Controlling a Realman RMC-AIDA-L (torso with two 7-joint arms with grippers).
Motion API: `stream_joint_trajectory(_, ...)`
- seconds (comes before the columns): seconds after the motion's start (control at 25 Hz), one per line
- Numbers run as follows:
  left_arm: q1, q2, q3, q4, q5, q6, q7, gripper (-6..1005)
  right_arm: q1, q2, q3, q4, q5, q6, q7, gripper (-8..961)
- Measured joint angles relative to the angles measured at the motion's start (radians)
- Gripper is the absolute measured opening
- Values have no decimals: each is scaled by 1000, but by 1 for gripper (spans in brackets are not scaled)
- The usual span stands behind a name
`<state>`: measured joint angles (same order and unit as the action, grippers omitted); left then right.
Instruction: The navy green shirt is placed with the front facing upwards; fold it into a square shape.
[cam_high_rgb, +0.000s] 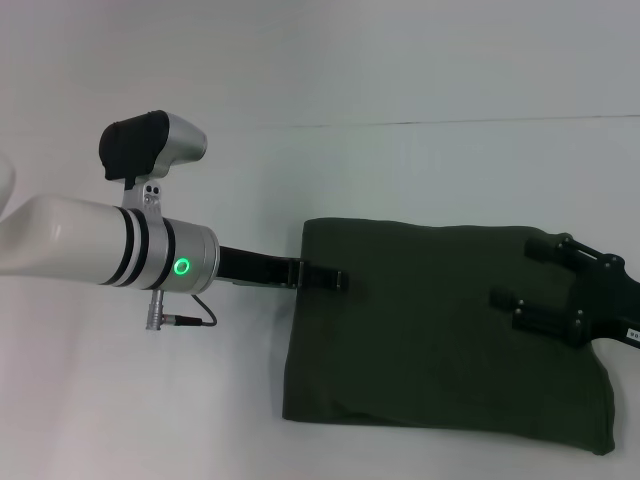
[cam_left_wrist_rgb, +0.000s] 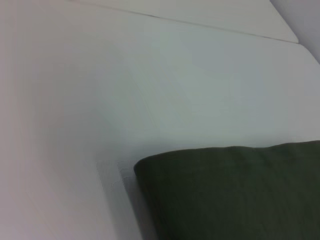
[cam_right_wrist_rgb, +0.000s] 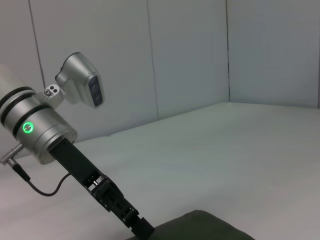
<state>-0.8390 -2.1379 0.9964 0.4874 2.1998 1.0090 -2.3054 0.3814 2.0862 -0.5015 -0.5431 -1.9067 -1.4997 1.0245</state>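
the navy green shirt (cam_high_rgb: 440, 330) lies on the white table (cam_high_rgb: 120, 400) as a folded, roughly rectangular block, toward the right half of the head view, its plain dark cloth facing up with no lettering showing. its near edge looks thick and rounded, several layers stacked, and its far left corner (cam_left_wrist_rgb: 145, 167) shows in the left wrist view as a soft rounded fold against the bare tabletop. the left gripper (cam_high_rgb: 335, 278) reaches in from the left on a white arm with a green light ring, its black fingers low at the shirt's left edge near the far corner, touching or just over the cloth; whether those fingers are spread or pinched on the fabric cannot be told, since they merge with the dark shirt. the right wrist view shows the same gripper (cam_right_wrist_rgb: 142, 230) meeting the edge of the cloth, again too dark to read. the right gripper (cam_high_rgb: 520, 275) sits over the shirt's right side near the far edge, its two black fingers spread wide apart and pointing left across the cloth, with nothing between them; whether they rest on the fabric or hover just above it is unclear.
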Motion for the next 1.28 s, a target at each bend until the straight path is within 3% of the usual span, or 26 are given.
stream_joint_trajectory(0.4,-20,-4,28,-25,2,-2,-3,739,1,0,-1,-14,0,3,11,912)
stream_joint_trajectory(0.76,-15,-26,74,6,-5,-1,10,732,1,2,1,-14,0,3,11,911)
stream_joint_trajectory(1.12,-13,-27,53,12,-9,-1,26,500,1,3,6,-9,0,3,11,912)
stream_joint_trajectory(1.28,-11,-27,53,14,-17,1,39,337,1,3,6,-8,2,3,12,912)
